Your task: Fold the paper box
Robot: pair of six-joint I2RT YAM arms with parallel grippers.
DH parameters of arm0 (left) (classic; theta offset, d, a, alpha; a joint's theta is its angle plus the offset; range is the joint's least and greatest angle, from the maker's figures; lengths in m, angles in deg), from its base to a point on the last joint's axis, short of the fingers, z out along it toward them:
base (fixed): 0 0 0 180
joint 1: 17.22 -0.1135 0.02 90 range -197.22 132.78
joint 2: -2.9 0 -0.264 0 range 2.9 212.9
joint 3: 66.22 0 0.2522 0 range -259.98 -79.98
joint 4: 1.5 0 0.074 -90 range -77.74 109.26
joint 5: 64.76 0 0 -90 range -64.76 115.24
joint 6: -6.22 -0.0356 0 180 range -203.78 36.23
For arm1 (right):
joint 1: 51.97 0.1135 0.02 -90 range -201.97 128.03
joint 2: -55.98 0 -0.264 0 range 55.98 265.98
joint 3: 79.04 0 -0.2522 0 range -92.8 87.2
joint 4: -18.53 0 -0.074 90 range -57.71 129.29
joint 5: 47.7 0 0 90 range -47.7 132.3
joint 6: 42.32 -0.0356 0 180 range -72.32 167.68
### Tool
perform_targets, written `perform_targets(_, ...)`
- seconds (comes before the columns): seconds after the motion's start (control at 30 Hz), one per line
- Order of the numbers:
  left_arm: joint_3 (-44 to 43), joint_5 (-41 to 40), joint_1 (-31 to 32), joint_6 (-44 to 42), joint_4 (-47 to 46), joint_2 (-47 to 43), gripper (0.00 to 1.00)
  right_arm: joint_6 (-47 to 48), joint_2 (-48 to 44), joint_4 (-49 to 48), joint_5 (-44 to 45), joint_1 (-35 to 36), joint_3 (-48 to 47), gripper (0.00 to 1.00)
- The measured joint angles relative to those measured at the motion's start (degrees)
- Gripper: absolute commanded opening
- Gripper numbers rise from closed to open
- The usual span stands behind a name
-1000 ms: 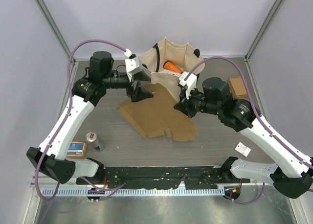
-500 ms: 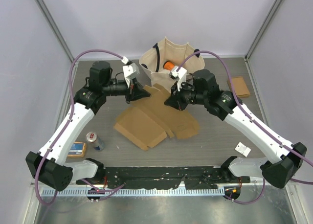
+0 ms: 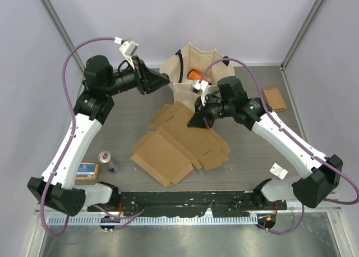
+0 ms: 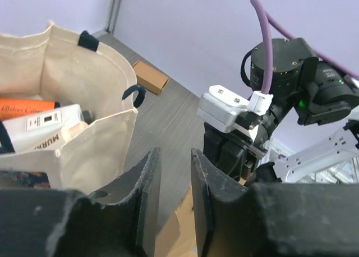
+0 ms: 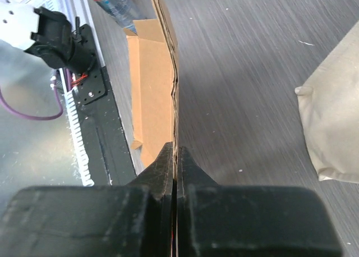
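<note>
Bag [image 3: 208, 57] holds orange bottle [image 4: 23, 108], white bottle [image 4: 49, 125]; right tool [image 5: 175, 151] pinches paper box [image 3: 167, 151], left tool [image 4: 174, 157] spread.

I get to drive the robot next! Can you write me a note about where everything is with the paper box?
Left gripper: jaws apart, empty, up beside the tote bag.
Right gripper: jaws shut on one edge of the paper box.
Done: one edge gripped; the box is held up off the table, still unfolded, with no walls standing yet.
Left: fold up the walls and tuck the flaps.
</note>
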Motion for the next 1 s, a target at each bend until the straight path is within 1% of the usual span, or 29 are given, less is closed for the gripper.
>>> perform_targets(0.07,-3.30,1.42,0.70,-1.22,1.01,2.47,0.22,0.79,0.04,1.95,-0.85,0.07,-1.20,0.01)
perform_targets(0.13,-5.25,2.91,1.20,-2.99,2.67,4.79,0.20,1.36,0.02,3.17,-1.22,0.11,-2.80,0.01)
perform_targets(0.33,-5.99,1.68,3.63,-8.02,10.08,8.37,0.11,2.19,0.17,4.13,-1.18,0.11,-6.27,0.01)
perform_targets(0.43,-7.23,0.70,6.56,-10.43,12.39,9.22,0.11,2.29,1.11,5.18,-0.52,0.11,-7.39,0.01)
perform_targets(0.6,-7.34,-0.90,11.87,-13.11,13.64,8.98,0.08,1.64,3.37,5.99,1.14,0.11,-8.72,0.01)
perform_targets(0.77,-5.46,-3.08,15.41,-13.49,13.66,8.20,0.07,-1.44,3.80,5.14,3.06,0.11,-8.72,0.01)
perform_targets(0.8,-4.68,-3.37,15.76,-13.33,13.33,7.87,0.08,-2.03,3.80,4.98,3.17,0.11,-8.72,0.01)
perform_targets(0.9,-3.02,-4.28,16.20,-12.37,12.50,6.88,0.19,-3.48,3.89,4.83,3.26,0.17,-8.70,0.01)
perform_targets(0.93,-2.97,-5.14,16.22,-11.96,12.68,6.56,0.30,-3.78,3.89,4.79,3.30,0.20,-8.66,0.01)
perform_targets(1.0,-2.86,-7.15,16.28,-11.58,13.11,5.09,0.38,-4.17,3.87,4.28,3.34,0.15,-8.44,0.01)
